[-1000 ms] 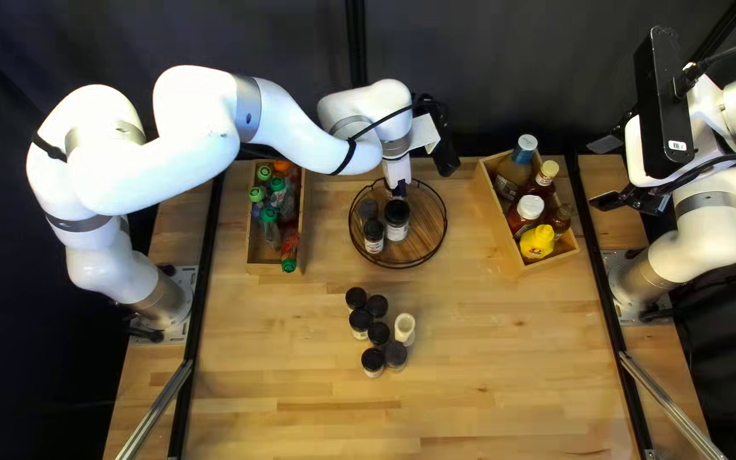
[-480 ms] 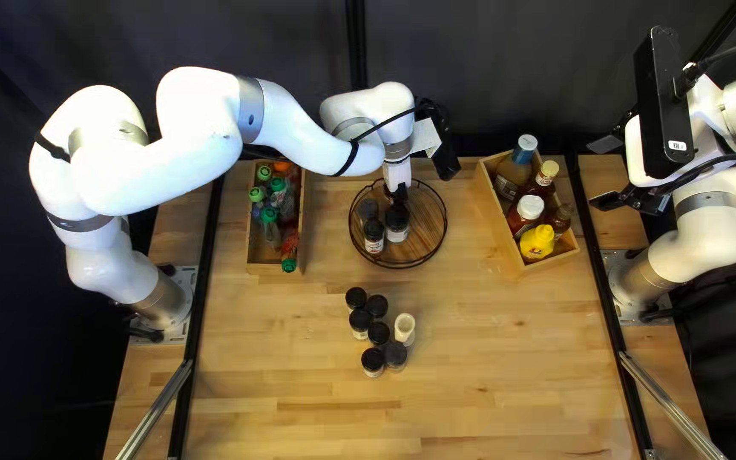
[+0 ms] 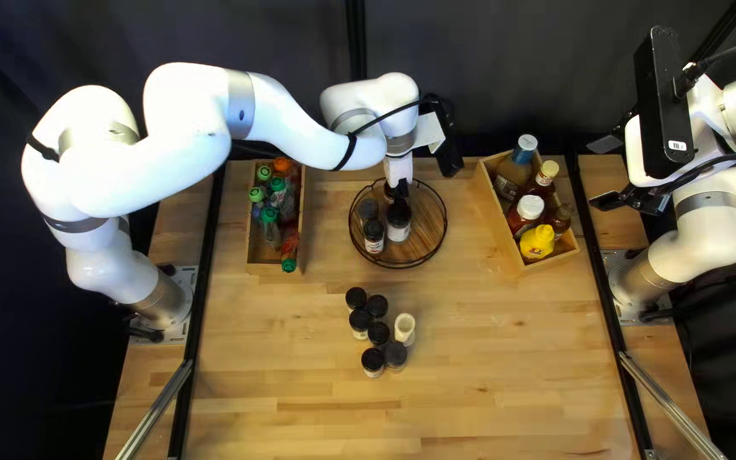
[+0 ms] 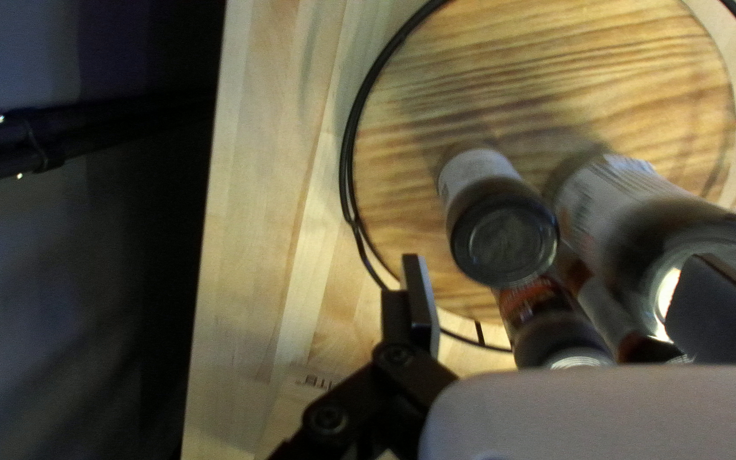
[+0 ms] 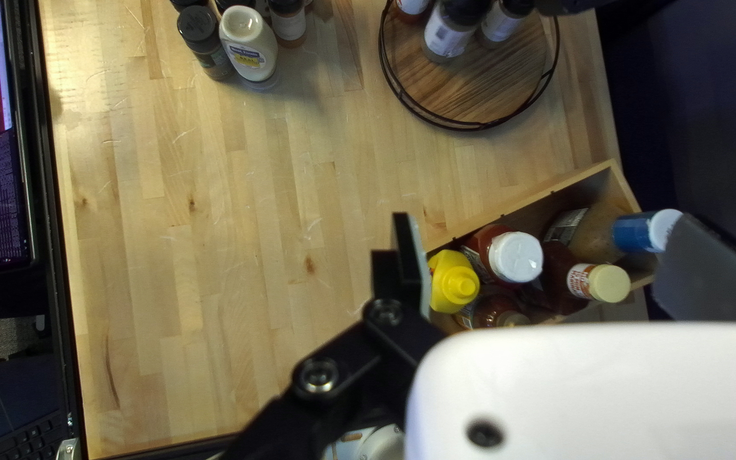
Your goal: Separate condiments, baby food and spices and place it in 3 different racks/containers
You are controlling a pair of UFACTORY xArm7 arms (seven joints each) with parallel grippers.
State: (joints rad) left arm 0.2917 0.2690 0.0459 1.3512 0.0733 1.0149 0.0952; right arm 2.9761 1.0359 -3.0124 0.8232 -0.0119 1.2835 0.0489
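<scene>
We stretch our white left arm (image 3: 296, 128) across the table's far side, its black two-fingered gripper (image 3: 401, 187) pointed down — fingers spread — over black-lidded jars (image 3: 374, 230) on a round, wire-rimmed wooden tray (image 3: 421, 243); our right gripper (image 3: 606, 172) hangs, fingers apart, right of a wooden box (image 3: 494, 221) of condiment bottles (image 3: 537, 242) — more black-lidded jars (image 3: 372, 361) stand loose nearer the front
</scene>
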